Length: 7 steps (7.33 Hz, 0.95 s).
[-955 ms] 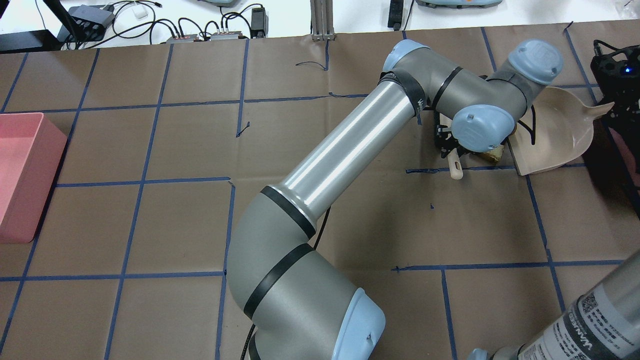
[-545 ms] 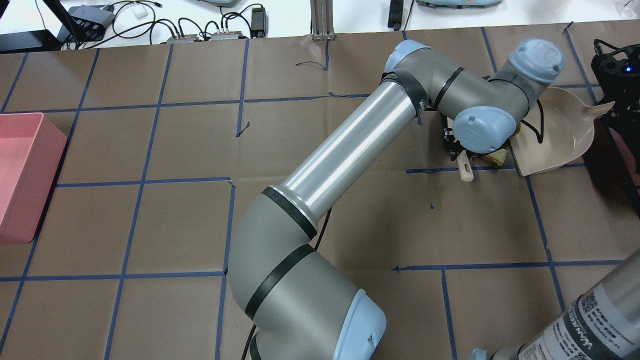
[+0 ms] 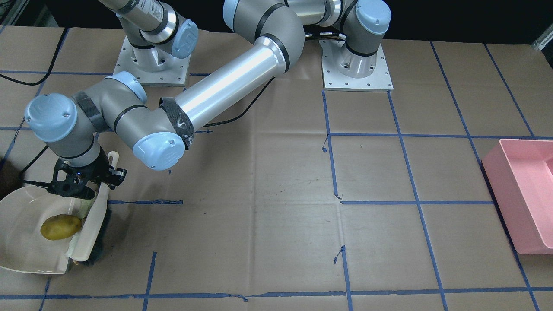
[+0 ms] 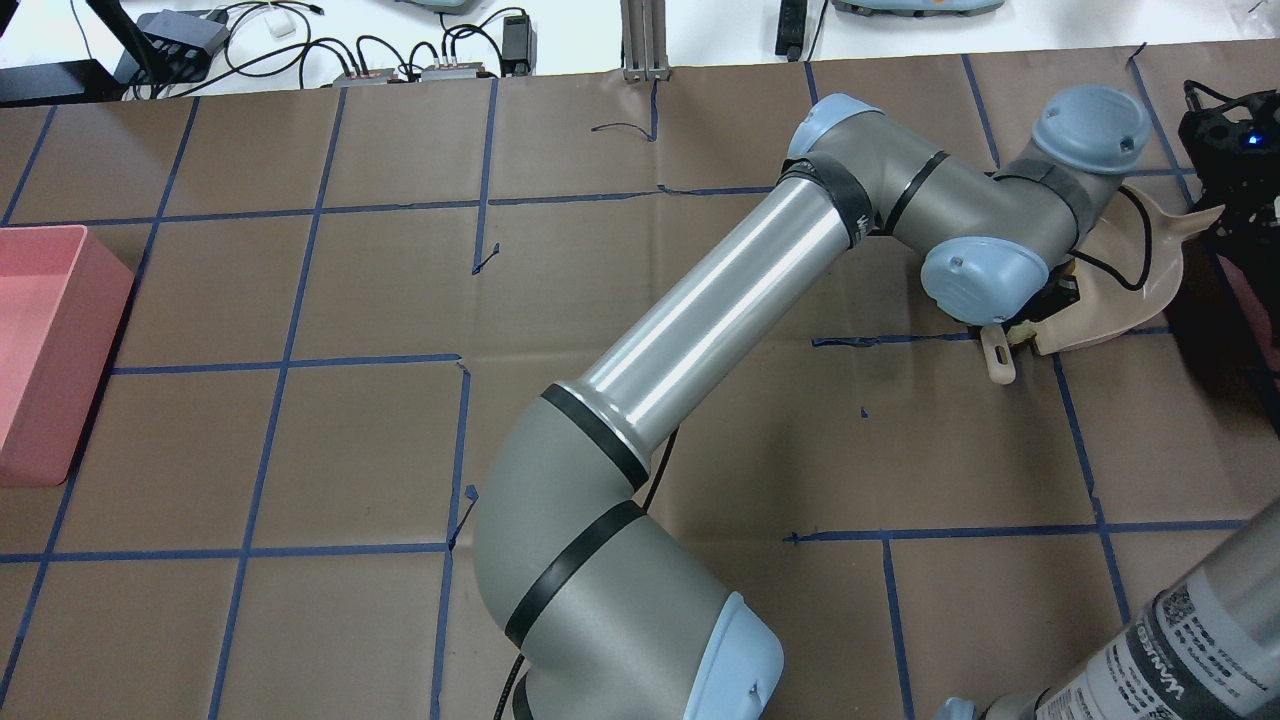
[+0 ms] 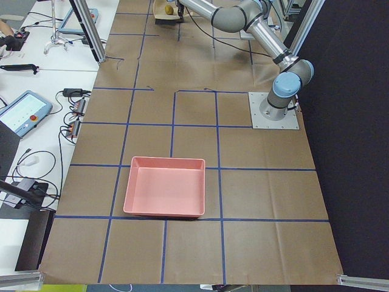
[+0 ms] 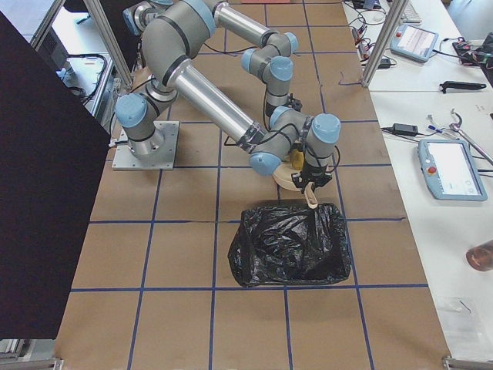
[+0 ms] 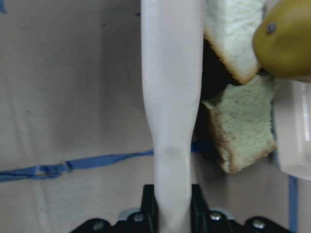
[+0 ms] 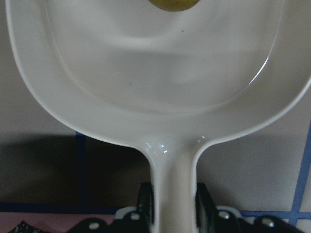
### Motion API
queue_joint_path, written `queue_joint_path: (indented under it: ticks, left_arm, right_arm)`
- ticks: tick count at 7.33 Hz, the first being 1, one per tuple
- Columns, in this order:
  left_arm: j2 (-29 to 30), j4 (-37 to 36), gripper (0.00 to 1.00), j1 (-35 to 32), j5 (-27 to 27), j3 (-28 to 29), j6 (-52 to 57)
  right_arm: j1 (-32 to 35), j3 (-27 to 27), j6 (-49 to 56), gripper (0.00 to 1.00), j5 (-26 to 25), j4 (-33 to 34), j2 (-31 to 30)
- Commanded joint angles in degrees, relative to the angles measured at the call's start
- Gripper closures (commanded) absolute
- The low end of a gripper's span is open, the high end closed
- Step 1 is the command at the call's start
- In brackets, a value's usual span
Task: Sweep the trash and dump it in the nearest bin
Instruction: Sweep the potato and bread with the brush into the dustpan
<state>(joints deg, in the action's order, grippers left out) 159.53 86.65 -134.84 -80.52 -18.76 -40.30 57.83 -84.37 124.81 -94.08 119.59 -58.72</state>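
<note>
Brown paper worktop (image 3: 276, 172) gridded with blue tape (image 3: 417, 202).
Left jaws clamp a cream brush (image 7: 172, 97) at the cream plastic dustpan (image 3: 26, 252) mouth; right jaws grip its handle; yellow-brown potato (image 3: 60, 227) inside.

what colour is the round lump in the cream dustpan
Yellow-brown; the round potato-like lump shows best in the front-facing view.

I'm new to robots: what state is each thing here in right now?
potato: lying inside the dustpan.
bread pieces: between brush and dustpan lip, not fully in.
brush: bristles down, against the dustpan mouth.
dustpan: set low, holding the potato.
left pincer: shut on the brush handle.
right pincer: shut on the dustpan handle.
pink bin: empty.
black bag: crumpled, contents unseen.
</note>
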Motion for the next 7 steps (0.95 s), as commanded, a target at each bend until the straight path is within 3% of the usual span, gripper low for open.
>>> queue_joint_path:
  ticks: [1, 4, 5, 6, 7]
  left_arm:
    - [0.79, -2.78, 1.0, -0.24, 10.17, 2.23, -5.38]
    - [0.79, -8.57, 1.0, -0.24, 24.67, 2.15, -9.68]
    - [0.96, -11.56, 1.0, -0.16, 27.15, 2.23, -14.06]
    - [0.44, -11.41, 1.0, 0.02, 25.78, 1.97, -13.67]
    - [-0.17, -8.45, 1.0, 0.11, 17.5, 1.71, -13.49]
  right_arm:
    - [0.0, 0.08, -0.18, 1.0, 0.56, -0.59, -0.08]
    - [0.0, 0.0, -0.18, 1.0, 0.56, -0.59, -0.17]
    - [0.0, 0.0, -0.18, 1.0, 0.56, -0.59, -0.17]
    - [0.0, 0.08, -0.18, 1.0, 0.56, -0.59, -0.17]
    - [0.0, 0.08, -0.18, 1.0, 0.56, -0.67, -0.25]
